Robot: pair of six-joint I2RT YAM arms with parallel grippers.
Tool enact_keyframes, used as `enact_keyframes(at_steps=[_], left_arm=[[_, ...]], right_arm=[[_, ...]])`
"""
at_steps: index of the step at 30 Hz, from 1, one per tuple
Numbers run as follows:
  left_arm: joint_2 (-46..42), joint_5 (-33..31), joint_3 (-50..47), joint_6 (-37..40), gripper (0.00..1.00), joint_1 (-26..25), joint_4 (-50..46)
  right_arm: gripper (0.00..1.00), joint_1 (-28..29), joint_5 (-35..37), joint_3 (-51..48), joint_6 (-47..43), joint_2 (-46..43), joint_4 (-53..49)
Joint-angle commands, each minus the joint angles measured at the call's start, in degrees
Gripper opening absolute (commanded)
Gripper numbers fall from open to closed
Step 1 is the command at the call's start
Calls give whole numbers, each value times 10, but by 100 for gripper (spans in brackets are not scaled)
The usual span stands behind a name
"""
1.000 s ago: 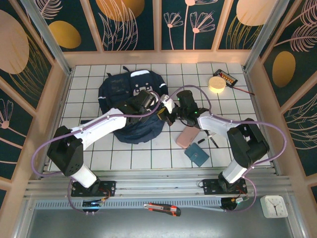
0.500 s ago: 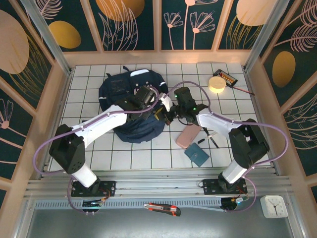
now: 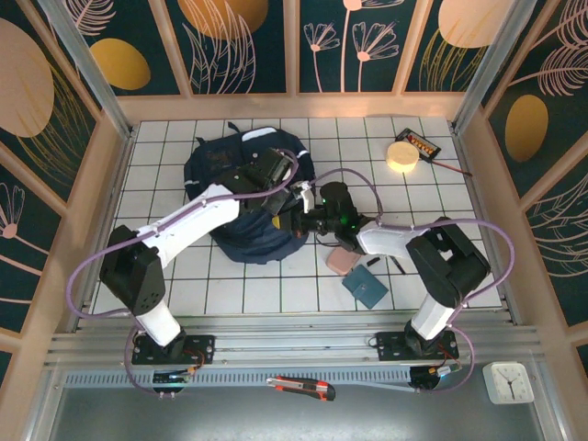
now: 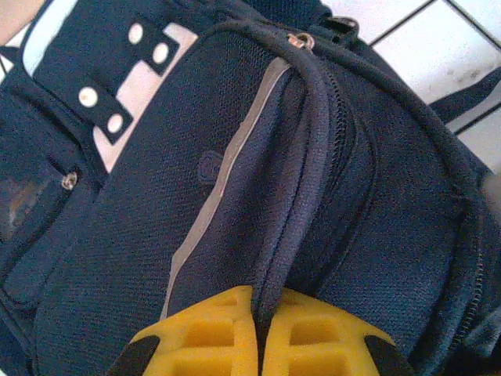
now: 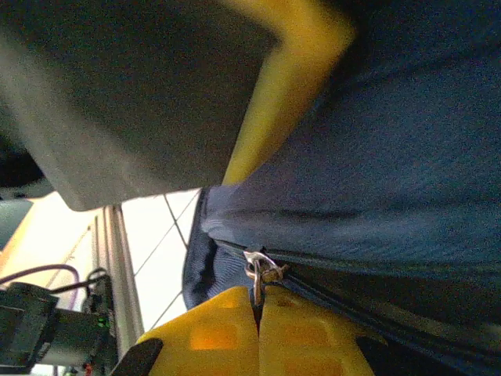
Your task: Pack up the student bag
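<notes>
Slumping navy student bag (image 3: 213, 175), grey-striped, white-patched, zipper (image 4: 340, 137) partly open.

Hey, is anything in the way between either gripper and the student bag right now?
Nothing visible. The left gripper is shut on the student bag fabric, and the right gripper is shut on its metal zipper pull.

I find free tiles on the table (image 3: 230, 289) at the near left, and also between the tape roll (image 3: 401, 156) and the pink case (image 3: 342, 261). The student bag (image 3: 220, 170) fills the far left. The left arm (image 3: 188, 220) and the right arm (image 3: 390, 237) meet at the middle and unzip it. A teal notebook (image 3: 366, 288) and a pen (image 3: 396, 264) lie just beside the case.
</notes>
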Motion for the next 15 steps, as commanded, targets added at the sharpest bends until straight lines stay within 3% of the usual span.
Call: enact_keyframes(at_steps=[1, 7, 11, 15], left_arm=[[13, 9, 80, -32, 0, -8, 24], [47, 0, 145, -63, 0, -9, -10], [86, -1, 210, -81, 0, -8, -39], [130, 9, 288, -89, 0, -9, -72]], right_arm=[[0, 24, 31, -26, 108, 12, 141], [0, 64, 114, -46, 91, -12, 172], [0, 123, 199, -22, -36, -28, 104], [0, 180, 280, -16, -165, -19, 111]])
